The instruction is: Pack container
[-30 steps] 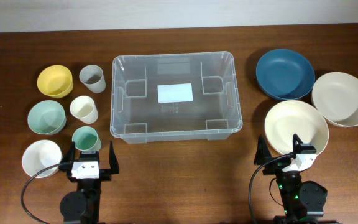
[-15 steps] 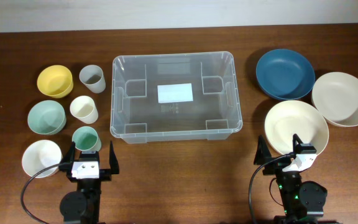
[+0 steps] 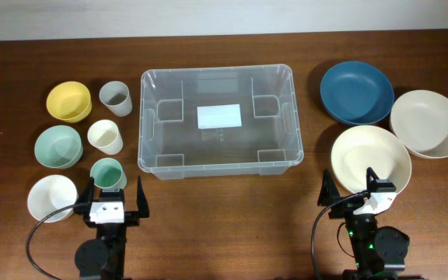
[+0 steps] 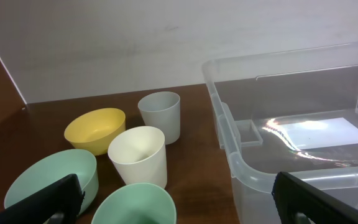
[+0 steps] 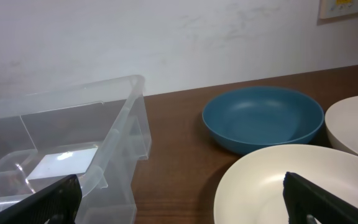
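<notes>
Along the left edge of the dark wooden table runs a column of three round bowls: a yellow plastic bowl farthest back, a pale green bowl in the middle, and a white bowl nearest the front. Just right of them stand three upright cups: a grey plastic cup, a cream cup and a green cup. The left hand hovers near the front edge, just in front of the green cup. Its fingers are spread wide and grip nothing.

The large clear rectangular plastic container sits in the middle of the table, toward the far edge. It is upright and holds nothing, and a white label shows on its base.

Toward the right edge lie a dark blue round plate at the back, a cream bowl nearest the right edge, and a second wide cream bowl in front. The right hand hangs at that front bowl's near rim. Its fingers are parted wide and hold nothing.
</notes>
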Available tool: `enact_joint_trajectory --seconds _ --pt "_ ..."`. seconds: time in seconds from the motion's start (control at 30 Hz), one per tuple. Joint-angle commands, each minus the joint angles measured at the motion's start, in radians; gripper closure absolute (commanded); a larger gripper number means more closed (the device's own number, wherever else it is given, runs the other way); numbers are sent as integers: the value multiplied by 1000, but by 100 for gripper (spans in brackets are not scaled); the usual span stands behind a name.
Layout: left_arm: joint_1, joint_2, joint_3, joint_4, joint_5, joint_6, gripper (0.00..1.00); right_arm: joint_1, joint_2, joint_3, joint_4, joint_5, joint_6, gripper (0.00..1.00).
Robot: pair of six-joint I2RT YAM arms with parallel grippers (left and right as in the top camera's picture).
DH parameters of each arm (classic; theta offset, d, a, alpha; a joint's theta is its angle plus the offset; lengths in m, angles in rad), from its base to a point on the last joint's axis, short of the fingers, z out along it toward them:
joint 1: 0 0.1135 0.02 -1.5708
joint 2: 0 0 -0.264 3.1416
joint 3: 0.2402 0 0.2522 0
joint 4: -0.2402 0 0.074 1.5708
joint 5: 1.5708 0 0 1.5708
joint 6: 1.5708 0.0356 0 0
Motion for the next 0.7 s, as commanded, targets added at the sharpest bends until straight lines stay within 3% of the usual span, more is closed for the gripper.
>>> enact_joint_trajectory --seconds 0.0,0.43,0.67 --pt "5 -8 -6 -2 -3 16 1 11 -11 -6 -5 -6 -10 1" --pt "5 -8 -5 -2 -3 16 1 11 -11 11 10 -32 27 1" --pt "5 -8 -6 -2 -3 16 1 7 18 254 -85 129 14 1"
